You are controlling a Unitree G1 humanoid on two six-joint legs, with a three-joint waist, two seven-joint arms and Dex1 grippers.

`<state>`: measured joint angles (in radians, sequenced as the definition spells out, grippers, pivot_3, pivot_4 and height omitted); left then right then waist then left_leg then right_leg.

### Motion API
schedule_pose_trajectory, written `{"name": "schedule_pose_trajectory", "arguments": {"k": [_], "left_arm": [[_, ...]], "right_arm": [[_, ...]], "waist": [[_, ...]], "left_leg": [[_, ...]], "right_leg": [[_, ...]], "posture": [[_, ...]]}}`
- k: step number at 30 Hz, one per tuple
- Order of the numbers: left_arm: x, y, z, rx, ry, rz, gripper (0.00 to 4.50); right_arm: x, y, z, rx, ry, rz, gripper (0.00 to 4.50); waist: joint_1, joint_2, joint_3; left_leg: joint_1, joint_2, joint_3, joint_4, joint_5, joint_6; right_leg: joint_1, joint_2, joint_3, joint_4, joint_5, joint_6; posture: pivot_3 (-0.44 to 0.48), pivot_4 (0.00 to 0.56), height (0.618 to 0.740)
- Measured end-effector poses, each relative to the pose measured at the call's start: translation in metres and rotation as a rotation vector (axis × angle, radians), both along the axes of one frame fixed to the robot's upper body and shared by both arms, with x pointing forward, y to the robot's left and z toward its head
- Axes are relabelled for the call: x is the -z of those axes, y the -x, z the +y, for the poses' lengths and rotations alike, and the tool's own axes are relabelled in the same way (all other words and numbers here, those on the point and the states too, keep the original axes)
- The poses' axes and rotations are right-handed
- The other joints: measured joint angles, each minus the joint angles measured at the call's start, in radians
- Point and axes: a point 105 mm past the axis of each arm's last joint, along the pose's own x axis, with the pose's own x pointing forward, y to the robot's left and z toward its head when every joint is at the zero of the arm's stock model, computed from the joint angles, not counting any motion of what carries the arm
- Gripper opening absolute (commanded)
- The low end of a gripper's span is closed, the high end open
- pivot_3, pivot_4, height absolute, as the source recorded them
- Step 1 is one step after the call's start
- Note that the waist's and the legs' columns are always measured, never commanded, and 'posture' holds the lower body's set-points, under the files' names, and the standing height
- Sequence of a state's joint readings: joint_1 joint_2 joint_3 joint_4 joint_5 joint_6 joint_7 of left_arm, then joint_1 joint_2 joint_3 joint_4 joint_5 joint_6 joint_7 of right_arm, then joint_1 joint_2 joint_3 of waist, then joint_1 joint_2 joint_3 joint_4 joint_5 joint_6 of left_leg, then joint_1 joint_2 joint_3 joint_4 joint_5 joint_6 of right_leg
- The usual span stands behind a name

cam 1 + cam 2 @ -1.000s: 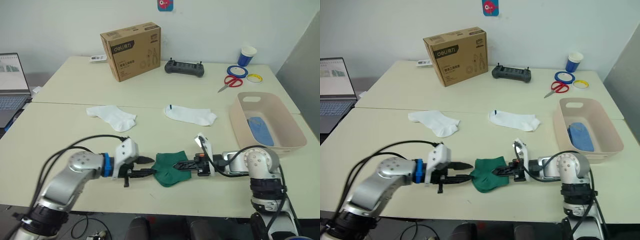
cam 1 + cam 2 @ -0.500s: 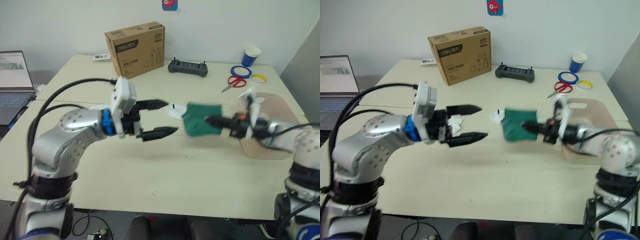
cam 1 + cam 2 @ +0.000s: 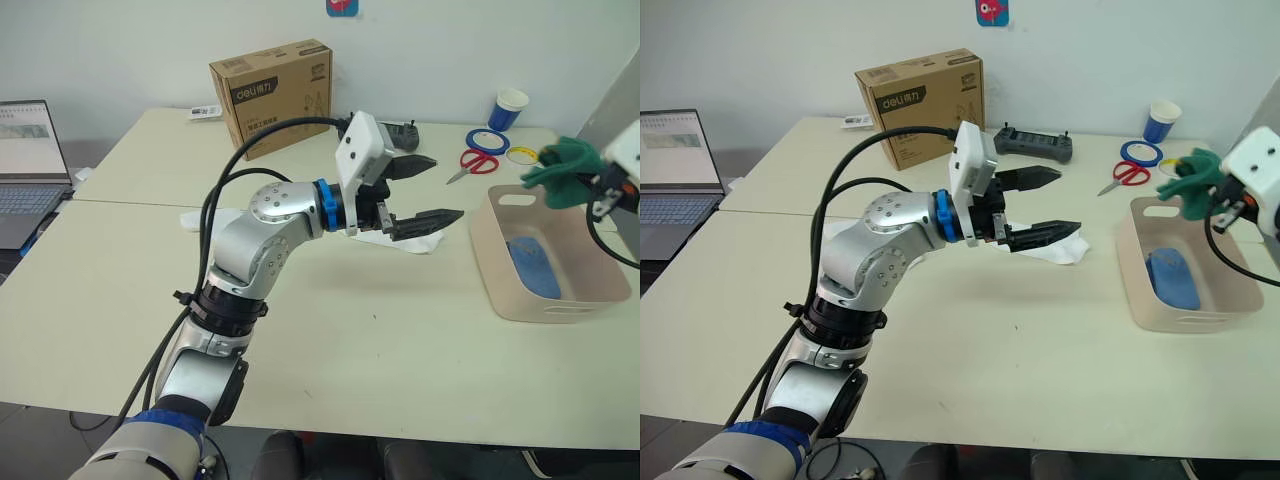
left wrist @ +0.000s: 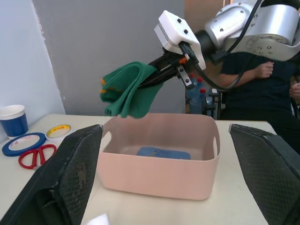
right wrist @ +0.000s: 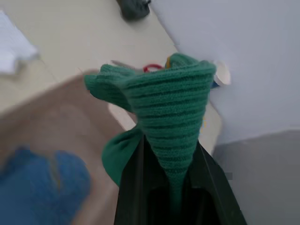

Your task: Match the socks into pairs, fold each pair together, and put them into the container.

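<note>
Cream surface (image 3: 330,320) made of two tables butted together against a white wall, laptop (image 3: 25,155) at the robot's far left. Along the back: brown cardboard box (image 3: 270,95), black controller (image 3: 1035,143), red scissors (image 3: 478,163), blue tape roll (image 3: 483,140), yellow tape roll (image 3: 516,155), blue paper cup (image 3: 510,107). Pink container (image 3: 540,290) sits at the right edge of the surface, handle slot toward the back; one folded light blue sock pair (image 3: 535,270) lies flat on its floor. Right pincer (image 3: 1200,192) is up in the air over the container's far end, clenched on the bunched dark green socks (image 3: 562,170), which hang clear of the rim. Left pincer (image 3: 420,190) raised mid-surface, fingers spread wide, grasping nothing, pointing at the container. White sock (image 3: 1055,248) lies on the surface just under it. Left wrist view shows a person in dark clothes seated behind the container.
</note>
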<state>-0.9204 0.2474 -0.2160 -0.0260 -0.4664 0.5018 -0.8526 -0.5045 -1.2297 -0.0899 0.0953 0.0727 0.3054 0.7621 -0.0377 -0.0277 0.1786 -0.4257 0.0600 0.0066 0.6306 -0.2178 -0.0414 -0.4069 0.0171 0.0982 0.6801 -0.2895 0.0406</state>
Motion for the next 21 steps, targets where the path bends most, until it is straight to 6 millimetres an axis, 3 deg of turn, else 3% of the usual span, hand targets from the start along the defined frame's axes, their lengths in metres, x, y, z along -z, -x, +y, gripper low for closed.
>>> {"name": "schedule_pose_trajectory", "arguments": {"k": [5,11,14,21], "left_arm": [[0.000,0.006,-0.019,0.048,-0.016,-0.019,4.49],[0.000,0.008,-0.022,0.064,-0.037,-0.035,4.49],[0.005,0.009,-0.021,0.071,-0.066,-0.035,4.49],[0.031,0.010,-0.013,0.100,-0.185,-0.038,4.50]], "right_arm": [[0.043,-0.005,-0.010,-0.033,0.276,0.106,0.00],[0.098,-0.002,0.006,-0.174,0.354,0.337,0.00],[0.105,0.002,0.015,-0.240,0.355,0.434,0.00],[0.105,0.004,0.018,-0.296,0.309,0.577,2.20]], "waist": [[0.001,0.001,0.000],[-0.004,0.003,0.000],[-0.004,0.005,0.001],[-0.001,0.006,0.001]], "left_leg": [[0.000,0.000,0.002,0.003,0.000,0.000],[0.000,0.000,0.001,0.008,0.000,0.000],[0.000,-0.001,0.000,0.010,0.000,0.000],[0.000,0.000,0.000,0.013,0.000,0.000]], "right_leg": [[0.001,-0.001,0.001,0.000,0.000,0.001],[0.002,0.000,0.001,0.002,0.000,0.001],[0.003,0.000,0.001,0.002,0.001,0.001],[0.004,-0.001,0.001,0.002,0.001,0.001]], "posture": [[0.000,0.150,0.740],[0.000,0.150,0.740],[0.000,0.150,0.740],[0.000,0.150,0.740]]}}
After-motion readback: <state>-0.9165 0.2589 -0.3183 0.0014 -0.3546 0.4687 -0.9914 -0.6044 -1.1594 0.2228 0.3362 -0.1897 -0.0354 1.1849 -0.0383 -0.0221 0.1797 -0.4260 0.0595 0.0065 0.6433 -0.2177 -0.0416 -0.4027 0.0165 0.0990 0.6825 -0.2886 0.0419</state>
